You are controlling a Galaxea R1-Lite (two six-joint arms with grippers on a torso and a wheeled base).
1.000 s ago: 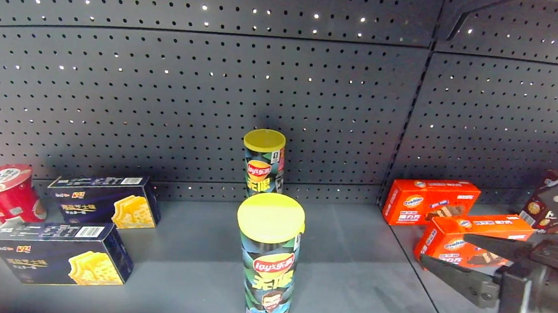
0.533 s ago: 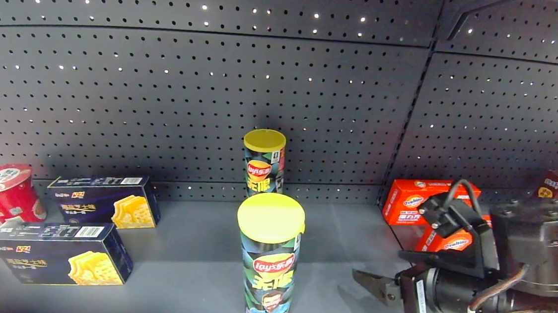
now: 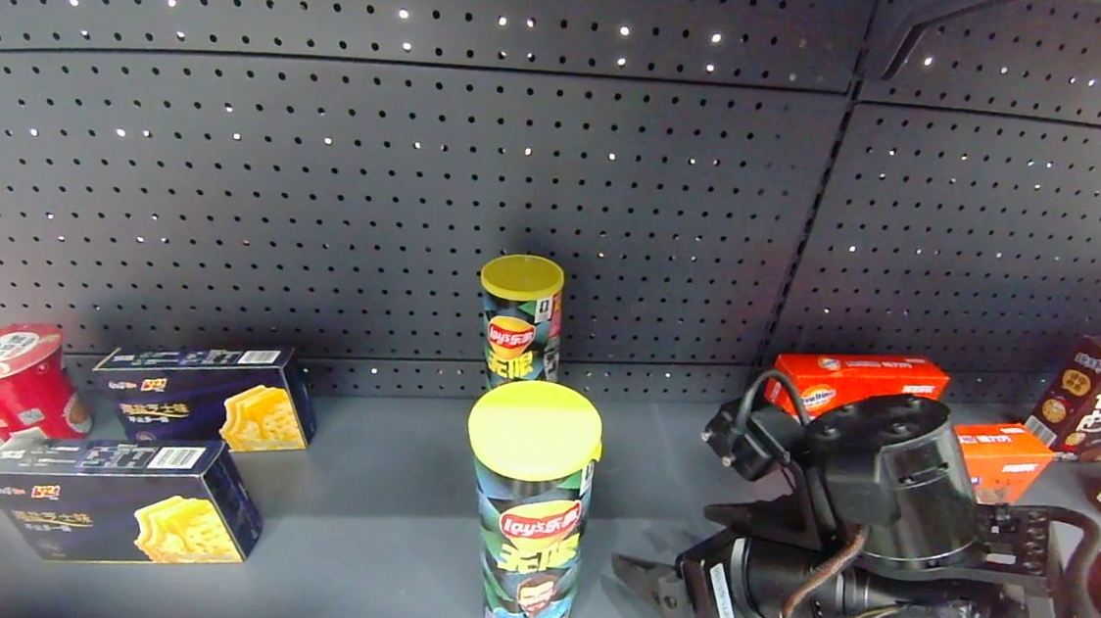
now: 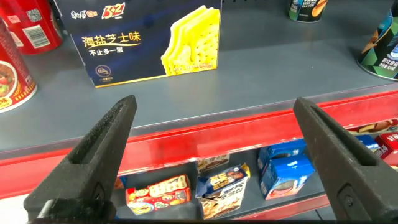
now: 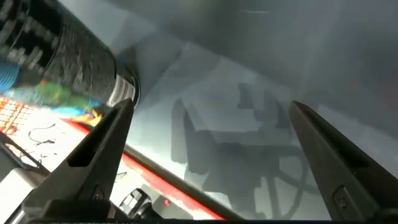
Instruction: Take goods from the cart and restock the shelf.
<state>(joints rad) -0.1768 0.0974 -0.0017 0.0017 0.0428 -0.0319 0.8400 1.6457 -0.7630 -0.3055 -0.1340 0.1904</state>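
Observe right gripper (image 3: 669,544) spread and empty, levelled just beside front chip can (image 3: 533,534) on shelf (image 3: 377,521), presumably for side grasp; observe left gripper (image 4: 214,106) spread, parked before shelf's front edge.

I make out a red oval logo over yellow characters on the yellow-lidded cylindrical can (image 3: 533,534) at lower centre, and gold characters with a white barcode label on the dark blue cardboard cracker box (image 3: 102,510) at lower left.
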